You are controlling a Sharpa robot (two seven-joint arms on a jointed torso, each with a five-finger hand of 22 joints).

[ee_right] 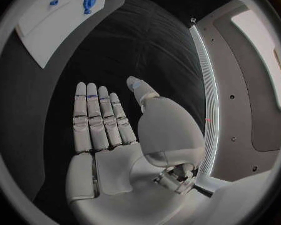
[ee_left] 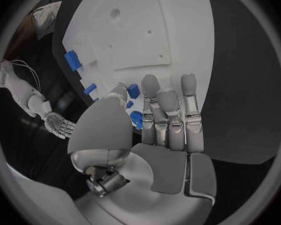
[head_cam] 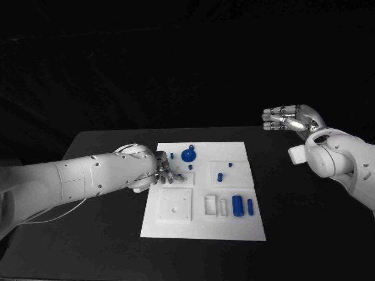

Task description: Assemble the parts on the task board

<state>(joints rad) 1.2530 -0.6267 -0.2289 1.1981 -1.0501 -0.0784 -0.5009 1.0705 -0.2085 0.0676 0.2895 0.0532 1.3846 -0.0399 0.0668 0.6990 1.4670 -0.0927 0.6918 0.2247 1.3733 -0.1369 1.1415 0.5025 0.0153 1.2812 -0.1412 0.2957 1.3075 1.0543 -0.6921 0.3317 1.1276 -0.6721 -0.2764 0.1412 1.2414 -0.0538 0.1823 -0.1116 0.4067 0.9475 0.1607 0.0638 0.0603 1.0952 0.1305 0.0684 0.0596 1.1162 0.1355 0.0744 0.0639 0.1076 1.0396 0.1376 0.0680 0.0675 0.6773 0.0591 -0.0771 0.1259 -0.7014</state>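
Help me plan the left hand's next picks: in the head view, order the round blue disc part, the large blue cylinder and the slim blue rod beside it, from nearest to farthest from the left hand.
From the left hand:
1. Round blue disc part, just beyond the fingers, at the board's far end.
2. Large blue cylinder, near end, right of the recesses.
3. Slim blue rod, just right of the cylinder.

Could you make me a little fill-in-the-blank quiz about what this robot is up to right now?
1. The left hand reaches over the ____ edge of the white task board.
2. The right hand is raised with its fingers apart and holds ____.
3. The small parts on the board, such as the round part, are coloured ____.

Missing words: left; nothing; blue
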